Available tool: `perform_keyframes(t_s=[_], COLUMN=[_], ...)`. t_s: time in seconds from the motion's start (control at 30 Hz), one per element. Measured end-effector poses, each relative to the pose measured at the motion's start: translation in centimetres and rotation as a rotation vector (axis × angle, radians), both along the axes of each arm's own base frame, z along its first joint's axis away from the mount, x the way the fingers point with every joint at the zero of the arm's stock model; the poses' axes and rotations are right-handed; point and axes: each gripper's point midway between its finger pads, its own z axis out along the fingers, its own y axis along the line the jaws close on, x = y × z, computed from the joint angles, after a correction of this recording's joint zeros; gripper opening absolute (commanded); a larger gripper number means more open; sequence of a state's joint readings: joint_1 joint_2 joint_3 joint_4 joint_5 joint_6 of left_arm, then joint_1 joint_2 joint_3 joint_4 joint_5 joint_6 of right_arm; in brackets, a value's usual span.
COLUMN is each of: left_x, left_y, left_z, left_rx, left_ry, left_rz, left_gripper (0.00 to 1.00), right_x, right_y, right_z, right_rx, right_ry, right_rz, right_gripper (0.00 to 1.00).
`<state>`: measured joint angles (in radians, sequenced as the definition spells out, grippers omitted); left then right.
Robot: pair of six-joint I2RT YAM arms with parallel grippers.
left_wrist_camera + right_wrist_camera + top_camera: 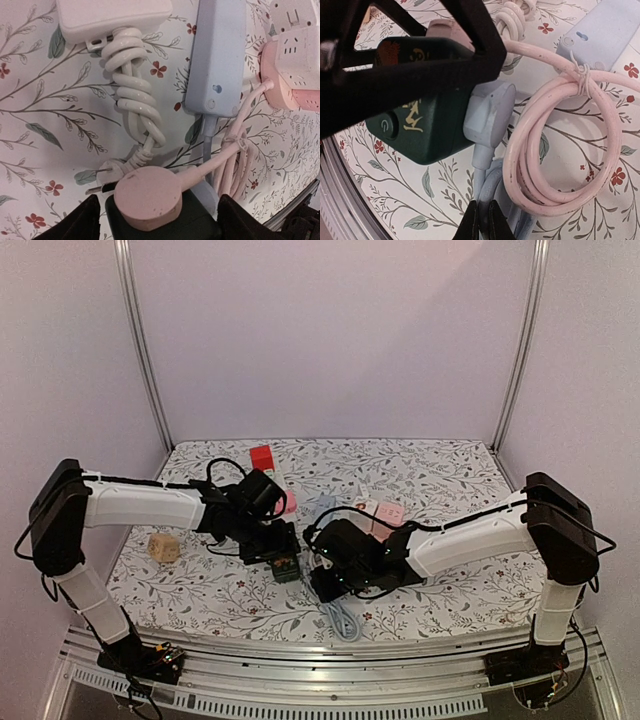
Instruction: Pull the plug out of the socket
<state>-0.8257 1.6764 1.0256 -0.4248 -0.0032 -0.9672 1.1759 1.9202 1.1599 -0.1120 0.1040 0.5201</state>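
A dark green socket block (420,115) lies on the floral table. A round pink plug (147,196) sits in its top face and a pale blue plug (490,112) sits in its side. My left gripper (160,220) straddles the block from above, with its black fingers (87,220) against two opposite sides. In the top view this gripper (272,545) is over the block (285,562). My right gripper (483,220) is shut on the blue cable (487,192) a short way below the blue plug. In the top view it (330,585) sits just right of the block.
A coiled pink cable (560,165) lies tied beside the blue plug. A blue power strip (217,50), a pink power strip (295,65) and a white adapter (112,17) with a twisted cord lie beyond. A wooden block (165,547) and a red block (262,458) sit farther off.
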Motion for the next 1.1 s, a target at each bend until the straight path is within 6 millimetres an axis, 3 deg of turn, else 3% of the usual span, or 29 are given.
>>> perform_keyframes(t_s=[0.2,0.4,0.53,0.6,0.7,0.77,0.97,1.1], left_x=[0.2,0.2,-0.1,-0.5,-1.0,-1.3,-2.0,-2.5], left_y=[-0.4,-0.4,-0.3,-0.1,0.3,0.5,1.4,1.7], left_z=[0.3,0.5,0.6,0.7,0.9,1.5,2.8,2.3], left_rx=[-0.004,-0.006,-0.014,-0.015,-0.013,-0.021,-0.050,-0.063], left_ry=[-0.007,-0.007,0.000,0.005,0.006,0.001,-0.019,-0.006], left_rz=[-0.006,-0.001,-0.008,-0.016,-0.028,-0.025,-0.011,0.006], left_gripper=[0.55,0.53,0.61,0.65,0.77,0.83,0.94,0.98], right_x=[0.1,0.1,-0.1,-0.1,-0.1,-0.1,-0.2,0.3], right_y=[-0.1,-0.3,-1.1,-1.3,-1.3,-1.2,-1.0,-1.1], right_z=[0.0,0.2,1.2,2.5,4.4,5.4,6.5,6.5], right_rx=[-0.009,-0.014,-0.010,0.011,0.054,0.075,0.122,0.144], right_ry=[-0.008,-0.007,-0.008,-0.015,-0.024,-0.032,0.013,0.058], right_rz=[-0.008,-0.016,-0.030,-0.035,-0.044,-0.039,-0.020,-0.009], right_gripper=[0.06,0.07,0.08,0.15,0.38,0.47,0.52,0.49])
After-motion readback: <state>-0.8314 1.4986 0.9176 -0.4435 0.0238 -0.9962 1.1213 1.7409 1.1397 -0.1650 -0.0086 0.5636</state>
